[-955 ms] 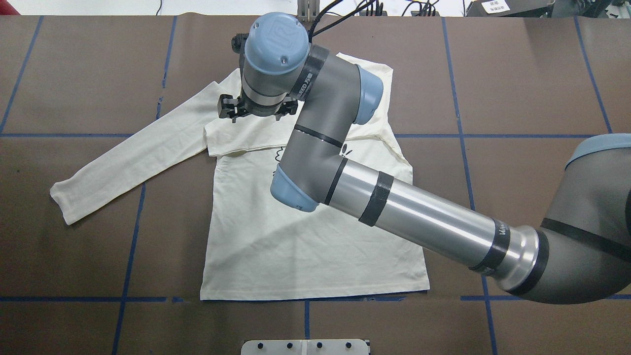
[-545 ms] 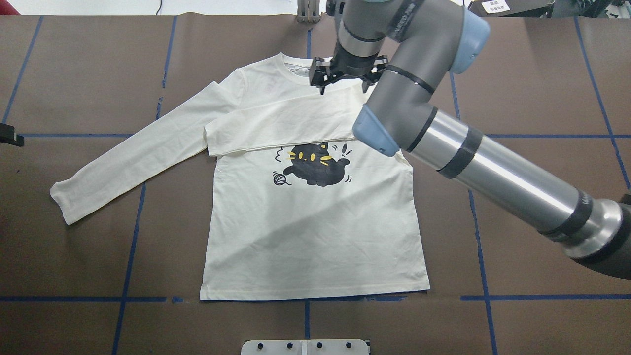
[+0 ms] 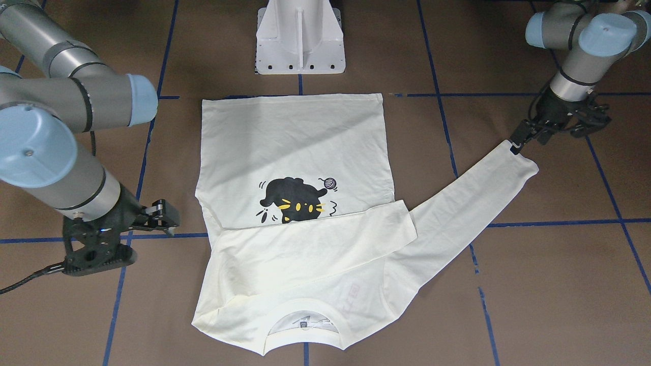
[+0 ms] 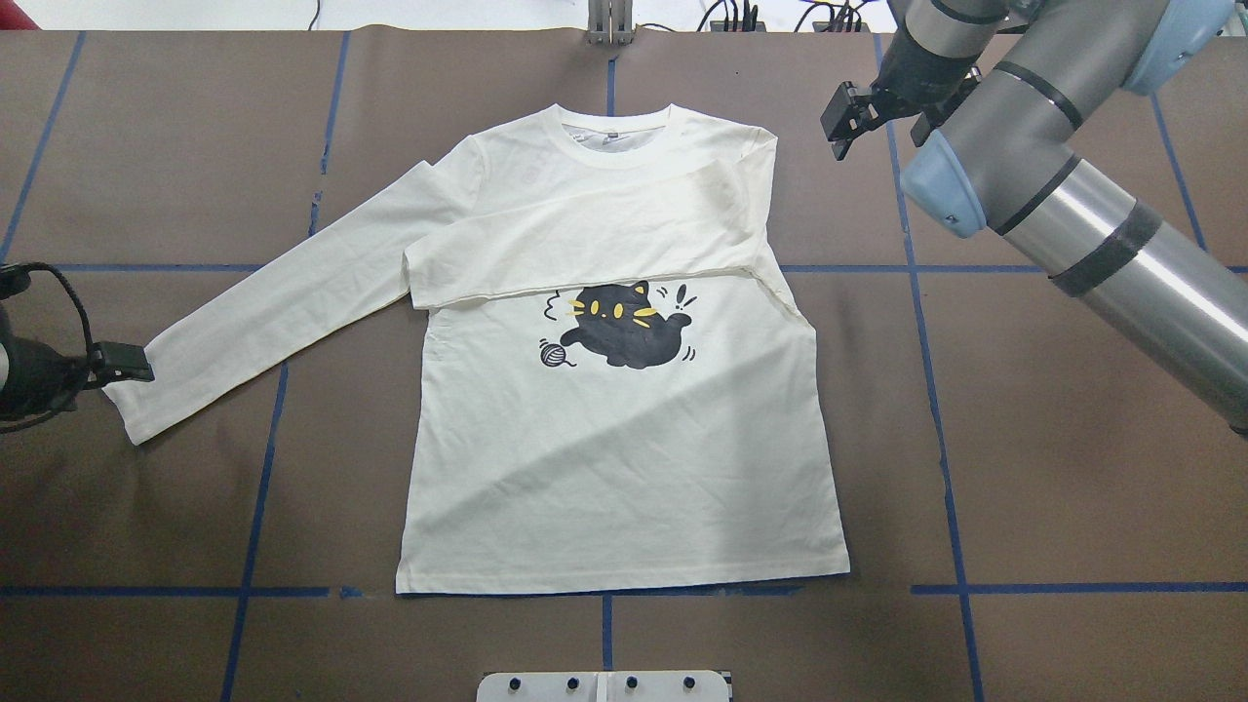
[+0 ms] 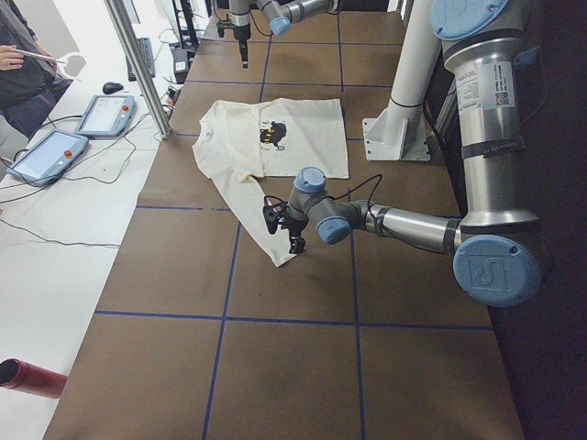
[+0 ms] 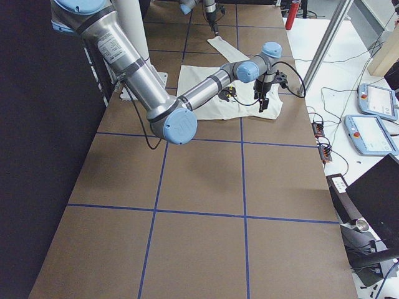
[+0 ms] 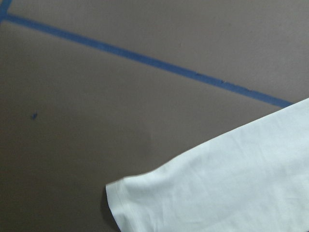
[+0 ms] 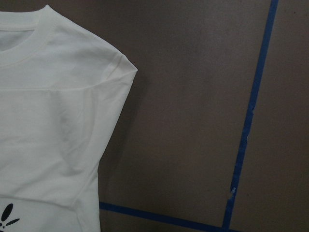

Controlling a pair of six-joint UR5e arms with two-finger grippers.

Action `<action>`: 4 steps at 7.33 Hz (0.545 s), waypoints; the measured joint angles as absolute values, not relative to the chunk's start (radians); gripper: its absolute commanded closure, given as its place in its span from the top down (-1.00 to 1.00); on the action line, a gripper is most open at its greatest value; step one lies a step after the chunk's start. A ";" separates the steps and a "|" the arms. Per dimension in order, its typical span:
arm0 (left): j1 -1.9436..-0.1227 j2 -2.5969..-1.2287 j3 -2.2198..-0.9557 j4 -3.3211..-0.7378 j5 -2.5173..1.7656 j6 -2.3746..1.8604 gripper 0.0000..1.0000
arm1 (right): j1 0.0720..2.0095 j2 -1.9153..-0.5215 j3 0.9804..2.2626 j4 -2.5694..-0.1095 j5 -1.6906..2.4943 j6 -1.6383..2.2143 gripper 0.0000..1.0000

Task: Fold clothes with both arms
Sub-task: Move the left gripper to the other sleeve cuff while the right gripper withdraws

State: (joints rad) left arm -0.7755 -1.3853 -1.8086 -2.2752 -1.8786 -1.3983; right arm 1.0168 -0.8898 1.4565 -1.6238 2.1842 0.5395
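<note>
Two risks from a shallow grab: pinching a single layer of the cuff (image 7: 145, 203), or tugging the shirt (image 4: 624, 468) askew. Spread wide: left gripper (image 3: 552, 131), tips at that cuff; right gripper (image 4: 873, 115) too, empty, shoulder near it. Lies flat, cream-white, cat print up, one sleeve folded across the chest.

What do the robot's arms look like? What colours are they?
The right arm and the left arm are both round tubes of grey and shiny silver metal. They have light-blue caps on the joints and black bands around them. Each one ends in a black end effector: the right end effector and the left end effector. A black cable trails from the right one.
</note>
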 measured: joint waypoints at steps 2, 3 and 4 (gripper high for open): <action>-0.747 -1.390 -1.766 -2.280 -1.834 -1.423 0.97 | 1.029 -0.902 1.458 -1.622 2.198 0.521 1.00; -0.744 -1.393 -1.753 -2.282 -1.828 -1.425 0.96 | 1.030 -0.905 1.458 -1.622 2.207 0.520 1.00; -0.743 -1.397 -1.744 -2.282 -1.827 -1.425 0.93 | 1.030 -0.906 1.458 -1.621 2.211 0.520 1.00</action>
